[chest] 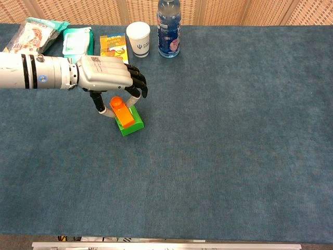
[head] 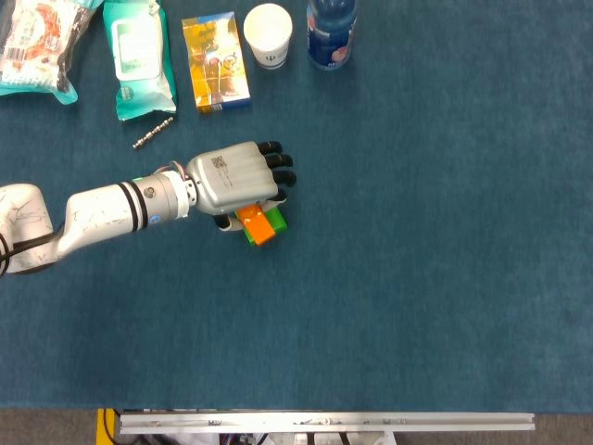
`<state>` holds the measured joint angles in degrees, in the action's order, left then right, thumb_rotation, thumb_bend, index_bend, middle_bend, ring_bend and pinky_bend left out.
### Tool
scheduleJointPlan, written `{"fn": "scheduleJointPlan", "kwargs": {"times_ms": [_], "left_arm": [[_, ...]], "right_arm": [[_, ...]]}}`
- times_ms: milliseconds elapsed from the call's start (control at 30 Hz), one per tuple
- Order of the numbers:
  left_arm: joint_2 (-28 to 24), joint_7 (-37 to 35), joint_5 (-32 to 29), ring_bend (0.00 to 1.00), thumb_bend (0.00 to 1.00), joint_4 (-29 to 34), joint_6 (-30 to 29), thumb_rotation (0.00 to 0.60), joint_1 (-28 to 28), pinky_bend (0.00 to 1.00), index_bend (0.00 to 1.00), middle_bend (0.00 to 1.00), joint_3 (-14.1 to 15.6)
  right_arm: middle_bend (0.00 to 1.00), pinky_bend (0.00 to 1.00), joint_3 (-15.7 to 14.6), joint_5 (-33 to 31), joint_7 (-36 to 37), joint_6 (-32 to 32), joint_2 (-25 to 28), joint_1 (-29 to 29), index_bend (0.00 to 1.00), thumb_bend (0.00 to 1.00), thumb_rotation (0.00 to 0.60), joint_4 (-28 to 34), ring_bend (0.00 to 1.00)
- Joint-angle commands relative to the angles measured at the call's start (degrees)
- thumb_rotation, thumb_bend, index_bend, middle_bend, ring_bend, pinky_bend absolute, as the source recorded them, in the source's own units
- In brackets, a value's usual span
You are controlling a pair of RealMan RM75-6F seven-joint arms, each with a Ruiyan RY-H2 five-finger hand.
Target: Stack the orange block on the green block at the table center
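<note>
1. Blue cloth over the table, running edge to edge in both views.
2. Along the far edge, left to right: a teal snack bag with printed contents not readable, a wet-wipe pack lying flat, a yellow carton lying flat, a white paper cup standing upright with its inside not visible well enough to judge, and a blue-labelled water bottle standing upright just beside the cup.
3. A short metal chain lying on the cloth just below the wipe pack, apart from everything else.
4. Reaching in from the left edge: the left arm, white and roughly level, ending in the left hand with its silver back turned upward and dark fingertips curled down toward the cloth.
5. Pinched between thumb and fingers in the chest view: the orange block, tilted, with its round stud toward the hand.
6. Directly beneath it, resting on the cloth: the green block, touching the underside of the orange one and showing past it on the right and lower sides.
7. Both blocks just under and slightly right of the palm, left of the table centre.
8. Seating of orange on green, flush or merely resting: cannot tell.
9. Right hand: in neither view.
</note>
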<state>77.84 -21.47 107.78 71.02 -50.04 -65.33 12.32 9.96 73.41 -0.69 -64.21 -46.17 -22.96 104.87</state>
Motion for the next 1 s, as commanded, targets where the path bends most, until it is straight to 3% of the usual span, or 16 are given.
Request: {"fn": "scheduleJointPlan", "kwargs": {"times_ms": [33, 1000], "left_arm": [[0.2, 0.0, 0.1, 0.14, 0.23, -0.3, 0.1, 0.6, -0.1, 0.13, 0.52, 0.24, 0.1], [2.0, -2.9, -1.0, 0.14, 0.23, -4.5, 0.0, 0.6, -0.4, 0.13, 0.52, 0.24, 0.8]], "right_arm": [[0.2, 0.23, 0.0, 0.0, -0.1, -0.1, 0.0, 0.1, 0.0, 0.11, 0.6, 0.1, 0.12], [0.2, 0.23, 0.2, -1.0, -0.6, 0.0, -0.2, 0.3, 0.0, 0.11, 0.6, 0.0, 0.12]]}}
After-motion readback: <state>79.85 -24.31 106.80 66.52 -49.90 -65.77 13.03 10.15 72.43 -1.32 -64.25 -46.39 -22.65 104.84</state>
